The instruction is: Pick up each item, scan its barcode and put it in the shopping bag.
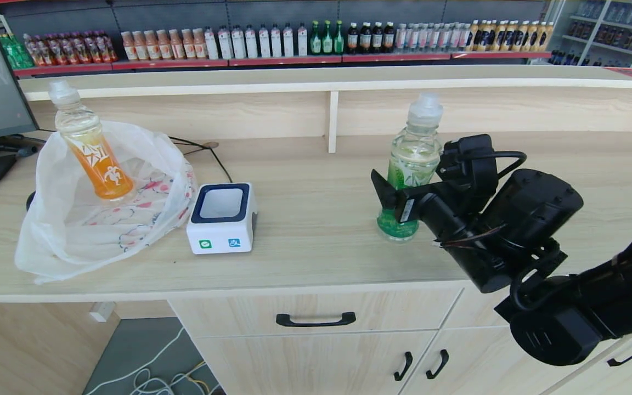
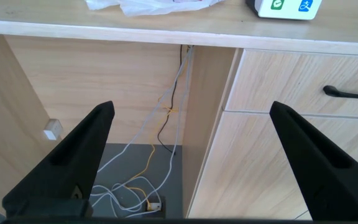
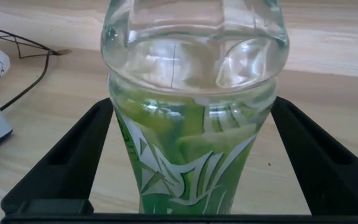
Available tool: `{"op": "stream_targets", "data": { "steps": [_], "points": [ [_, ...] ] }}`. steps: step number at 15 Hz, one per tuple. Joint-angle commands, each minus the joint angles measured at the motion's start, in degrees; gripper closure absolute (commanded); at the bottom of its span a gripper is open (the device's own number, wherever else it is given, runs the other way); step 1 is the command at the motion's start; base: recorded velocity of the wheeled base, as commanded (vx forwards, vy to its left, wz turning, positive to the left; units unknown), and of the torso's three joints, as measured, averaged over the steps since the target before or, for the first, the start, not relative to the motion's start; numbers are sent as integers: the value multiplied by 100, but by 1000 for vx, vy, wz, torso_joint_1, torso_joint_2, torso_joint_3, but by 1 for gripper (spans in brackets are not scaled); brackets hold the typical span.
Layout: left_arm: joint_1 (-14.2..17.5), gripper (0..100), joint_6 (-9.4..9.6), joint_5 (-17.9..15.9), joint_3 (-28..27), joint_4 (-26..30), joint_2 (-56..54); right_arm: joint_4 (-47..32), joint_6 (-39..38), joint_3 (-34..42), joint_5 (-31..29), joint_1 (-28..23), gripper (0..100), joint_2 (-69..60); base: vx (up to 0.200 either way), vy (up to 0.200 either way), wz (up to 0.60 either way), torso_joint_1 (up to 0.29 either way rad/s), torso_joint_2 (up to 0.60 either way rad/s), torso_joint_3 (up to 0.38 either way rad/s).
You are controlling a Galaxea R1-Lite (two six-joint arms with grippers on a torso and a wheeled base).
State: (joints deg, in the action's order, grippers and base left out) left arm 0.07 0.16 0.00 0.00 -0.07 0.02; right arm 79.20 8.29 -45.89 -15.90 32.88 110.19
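Store bench, right gripper fingers wide astride green bottle: close square on label, squeeze gently, lift straight up

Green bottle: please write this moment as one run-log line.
green bottle: upright on counter | right gripper: open around it | left gripper: open, in front of counter | orange bottle: in shopping bag

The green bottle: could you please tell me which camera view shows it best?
The head view: the green bottle stands upright on the counter, visible from cap to base. The right wrist view gives a close-up of its shoulder and label. The left wrist view faces the cabinet front below.
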Motion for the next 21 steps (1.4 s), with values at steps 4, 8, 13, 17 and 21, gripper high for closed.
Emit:
{"op": "stream_targets", "data": {
  "steps": [4,8,13,17,21],
  "points": [
    [1,0,2,9,0,-1,-2,-300,6,-228,-1,43,0,-33,0,0,0,0,0,0],
    [1,0,2,9,0,-1,-2,-546,6,-386,-19,96,0,20,0,0,0,0,0,0],
    [1,0,2,9,0,-1,-2,-617,-3,-641,-10,70,0,143,0,0,0,0,0,0],
    [1,0,2,9,0,-1,-2,-617,-20,-641,-98,61,0,134,0,0,0,0,0,0],
    [1,0,2,9,0,-1,-2,-599,-47,-615,-98,-18,0,108,0,0,0,0,0,0]
  ]
}}
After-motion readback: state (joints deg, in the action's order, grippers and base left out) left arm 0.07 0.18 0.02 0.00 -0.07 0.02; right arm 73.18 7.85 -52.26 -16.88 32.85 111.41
